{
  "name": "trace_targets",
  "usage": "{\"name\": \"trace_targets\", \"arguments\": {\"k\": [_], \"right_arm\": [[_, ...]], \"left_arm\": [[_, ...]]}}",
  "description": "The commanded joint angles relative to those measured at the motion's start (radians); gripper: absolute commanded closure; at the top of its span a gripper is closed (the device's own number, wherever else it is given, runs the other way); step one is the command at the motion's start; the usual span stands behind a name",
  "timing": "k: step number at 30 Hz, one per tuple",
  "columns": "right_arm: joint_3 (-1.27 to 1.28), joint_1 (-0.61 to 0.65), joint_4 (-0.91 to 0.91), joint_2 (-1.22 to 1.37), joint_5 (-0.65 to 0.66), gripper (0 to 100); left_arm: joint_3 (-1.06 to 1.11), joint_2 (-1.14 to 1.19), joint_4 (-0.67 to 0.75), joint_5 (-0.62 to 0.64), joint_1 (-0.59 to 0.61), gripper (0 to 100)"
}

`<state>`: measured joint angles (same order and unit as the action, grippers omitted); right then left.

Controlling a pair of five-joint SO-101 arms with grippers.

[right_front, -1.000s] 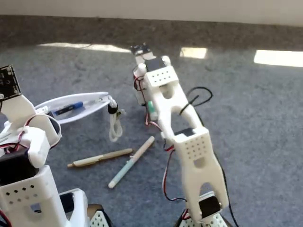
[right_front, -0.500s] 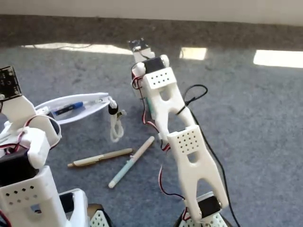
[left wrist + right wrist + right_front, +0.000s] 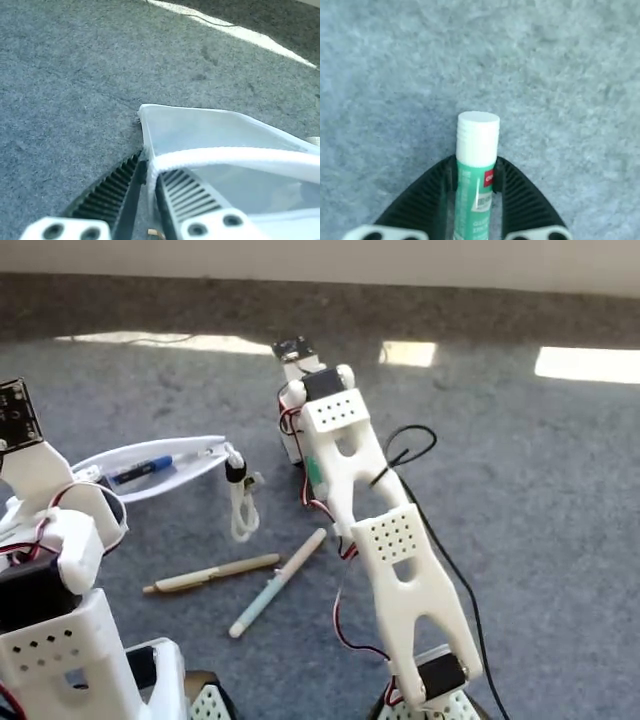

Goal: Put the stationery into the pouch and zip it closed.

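Gripping the glue stick [image 3: 477,150] in my right gripper [image 3: 476,167], jaws clamped on the green barrel just below the white cap, cap pointing up. It looks light, rigid and smooth, so it could slip or pivot; a mid-barrel hold seems safer. My left gripper [image 3: 149,175] is closed, pinching the rim of the pouch [image 3: 210,132] at 1 end. The pouch looks thin and floppy, mouth open, blue pen [image 3: 145,469] inside. 2 loose: beige pen [image 3: 212,574] and teal pen [image 3: 275,585], between the arms, near the strap [image 3: 243,510].
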<state>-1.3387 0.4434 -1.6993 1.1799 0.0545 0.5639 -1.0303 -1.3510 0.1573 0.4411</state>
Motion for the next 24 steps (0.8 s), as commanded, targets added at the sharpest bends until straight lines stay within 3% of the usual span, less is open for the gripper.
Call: {"name": "trace_targets", "arguments": {"k": [1,16,24], "right_arm": [[-0.096,0.024,-0.053,-0.044,0.009,99.3],[-0.128,0.035,-0.068,-0.177,0.003,99.4],[0.308,0.061,-0.064,-0.532,0.009,99.4]], "left_arm": [[-0.018,-0.033,0.006,-0.005,0.016,99],[-0.016,-0.033,0.011,-0.003,0.016,99],[-0.016,-0.033,0.011,-0.002,0.015,99]]}}
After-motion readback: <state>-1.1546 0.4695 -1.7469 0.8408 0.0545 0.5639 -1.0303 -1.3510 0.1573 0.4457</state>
